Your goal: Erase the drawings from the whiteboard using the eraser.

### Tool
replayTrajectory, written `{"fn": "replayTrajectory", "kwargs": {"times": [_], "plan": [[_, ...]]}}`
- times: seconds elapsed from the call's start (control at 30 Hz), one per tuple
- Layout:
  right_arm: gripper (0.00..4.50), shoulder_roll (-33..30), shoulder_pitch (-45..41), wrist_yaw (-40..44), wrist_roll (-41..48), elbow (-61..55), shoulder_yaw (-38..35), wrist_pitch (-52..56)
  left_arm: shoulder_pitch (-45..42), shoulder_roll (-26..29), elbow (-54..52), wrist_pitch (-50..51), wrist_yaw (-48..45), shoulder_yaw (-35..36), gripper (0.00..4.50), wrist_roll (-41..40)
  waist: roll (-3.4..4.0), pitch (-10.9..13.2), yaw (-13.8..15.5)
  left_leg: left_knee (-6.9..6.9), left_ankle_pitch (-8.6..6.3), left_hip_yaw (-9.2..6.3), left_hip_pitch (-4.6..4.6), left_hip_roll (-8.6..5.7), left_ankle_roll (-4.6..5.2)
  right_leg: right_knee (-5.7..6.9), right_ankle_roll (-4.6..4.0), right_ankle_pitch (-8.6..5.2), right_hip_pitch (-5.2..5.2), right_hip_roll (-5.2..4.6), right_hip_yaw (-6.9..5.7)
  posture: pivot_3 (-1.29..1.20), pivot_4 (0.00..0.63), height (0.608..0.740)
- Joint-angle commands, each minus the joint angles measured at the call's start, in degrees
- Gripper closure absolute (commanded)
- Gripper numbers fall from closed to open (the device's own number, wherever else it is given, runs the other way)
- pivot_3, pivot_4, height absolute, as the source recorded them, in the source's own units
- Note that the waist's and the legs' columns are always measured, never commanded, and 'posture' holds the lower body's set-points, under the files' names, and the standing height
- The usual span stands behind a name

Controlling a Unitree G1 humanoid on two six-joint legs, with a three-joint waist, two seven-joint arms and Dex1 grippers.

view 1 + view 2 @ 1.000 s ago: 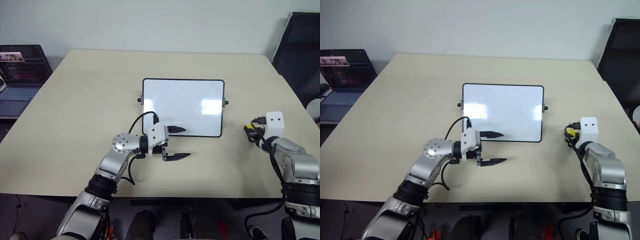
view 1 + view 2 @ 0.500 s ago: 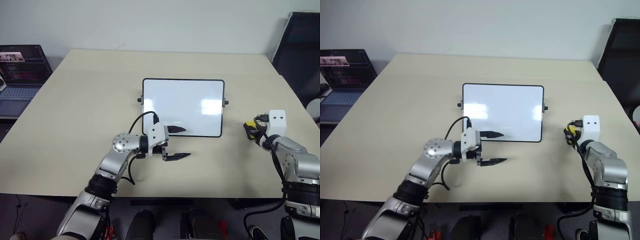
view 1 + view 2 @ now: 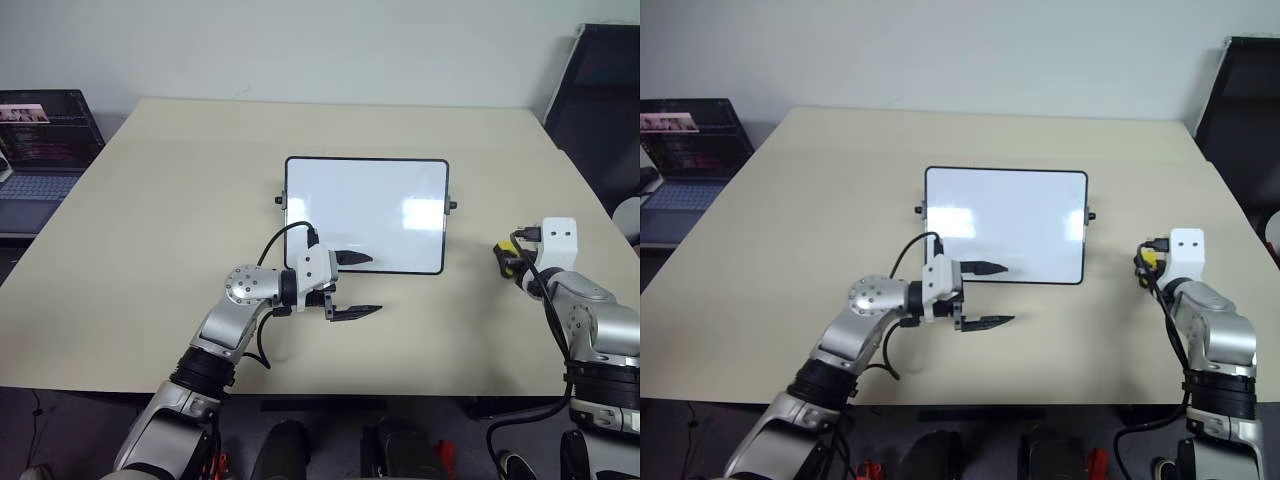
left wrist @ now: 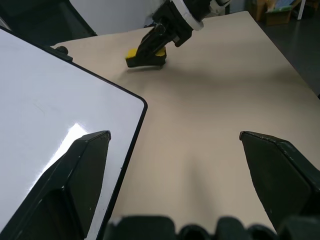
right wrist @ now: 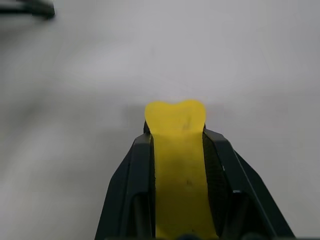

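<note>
The whiteboard (image 3: pixel 366 213) lies flat in the middle of the table, its face plain white with glare. The drawings are out of view. My left gripper (image 3: pixel 372 285) stands open at the board's near left corner, one finger (image 3: pixel 355 260) over the board, the other over the bare table. In the left wrist view the board's corner (image 4: pixel 60 100) lies by one finger. Right of the board, my right gripper (image 3: pixel 507 253) is shut on the yellow eraser (image 3: pixel 506 249), just above the table. The eraser (image 5: pixel 176 150) sits squeezed between the black fingers.
The beige table (image 3: pixel 180 200) has bare room all around the board. An open laptop (image 3: pixel 40 140) sits beyond the table's left edge. A dark cabinet (image 3: pixel 600 100) stands at the far right.
My right gripper has lifted slightly and drifted a little right with the eraser in it. The left arm and the board have not moved.
</note>
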Motion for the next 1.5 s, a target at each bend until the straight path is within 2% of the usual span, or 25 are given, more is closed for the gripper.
{"fn": "replayTrajectory", "kwargs": {"times": [0.03,0.1,0.3,0.43,0.7,0.87,1.07,1.5], "plan": [[3.33,-1.66,-0.94,0.94,-1.36,-1.97,1.27,-2.18,-1.05,-0.48,-0.7,-1.11,0.13,0.59,0.0,0.05,0.0,0.0,-0.02,0.0,0.0,0.0,0.0,0.0,0.0,0.0,0.0,0.0,0.0,0.0,0.0,0.0,0.15,0.74],[3.33,-2.35,0.71,2.37,-1.19,-0.91,3.73,3.98,-1.05,-0.54,-0.71,-1.15,0.17,0.53,0.0,0.13,-0.01,-0.01,0.04,0.0,0.0,-0.01,0.0,0.0,0.0,0.0,0.0,0.0,0.01,0.0,-0.01,0.0,0.15,0.74],[3.33,0.3,-0.89,0.41,0.82,-2.99,-0.33,2.14,-0.99,-0.38,-0.71,-1.27,0.23,0.75,0.0,0.14,0.08,-0.01,-0.05,0.01,0.0,-0.01,0.0,-0.01,0.0,0.03,0.02,0.02,0.0,-0.01,0.05,0.0,0.15,0.74],[3.33,0.62,-3.08,-0.02,1.94,-2.6,-2.52,-1.23,-0.56,-0.52,-1.02,-1.24,0.17,0.52,0.0,0.11,0.08,-0.02,-0.04,0.03,0.0,0.0,0.01,-0.01,0.0,0.03,0.04,0.03,0.0,0.0,0.01,0.0,0.15,0.74],[3.33,2.86,-3.01,-1.99,0.22,-5.05,-3.27,-15.21,-0.68,-0.72,-0.44,-1.59,0.15,0.62,0.0,0.52,0.09,-0.02,-0.01,0.01,0.0,0.0,0.0,-0.01,0.0,0.01,0.04,0.03,0.0,0.01,0.02,0.0,0.15,0.74],[3.33,3.01,-2.23,-3.24,-0.4,-5.71,-3.02,-18.13,-0.89,-0.8,-0.2,-1.55,0.03,0.73,0.0,0.47,0.08,-0.02,0.05,0.01,0.0,0.0,0.0,-0.01,0.0,0.01,0.04,0.03,0.0,0.0,0.01,0.0,0.15,0.74],[3.33,1.63,-2.02,-2.89,-0.25,-5.26,-2.46,-14.68,-1.06,-0.85,0.18,-1.74,-0.13,0.67,0.0,0.51,0.09,-0.02,0.02,0.01,0.0,0.01,0.0,0.0,0.0,0.02,0.03,0.04,0.0,0.0,0.02,0.0,0.15,0.74],[3.33,-2.97,-3.31,1.44,2.48,-5.53,-0.87,4.12,-1.59,-1.52,0.87,-1.84,-0.28,0.47,0.0,0.58,0.09,-0.02,0.04,0.02,0.0,0.0,0.0,0.0,0.0,0.02,0.03,0.03,0.0,0.0,0.02,0.0,0.15,0.74]]}}
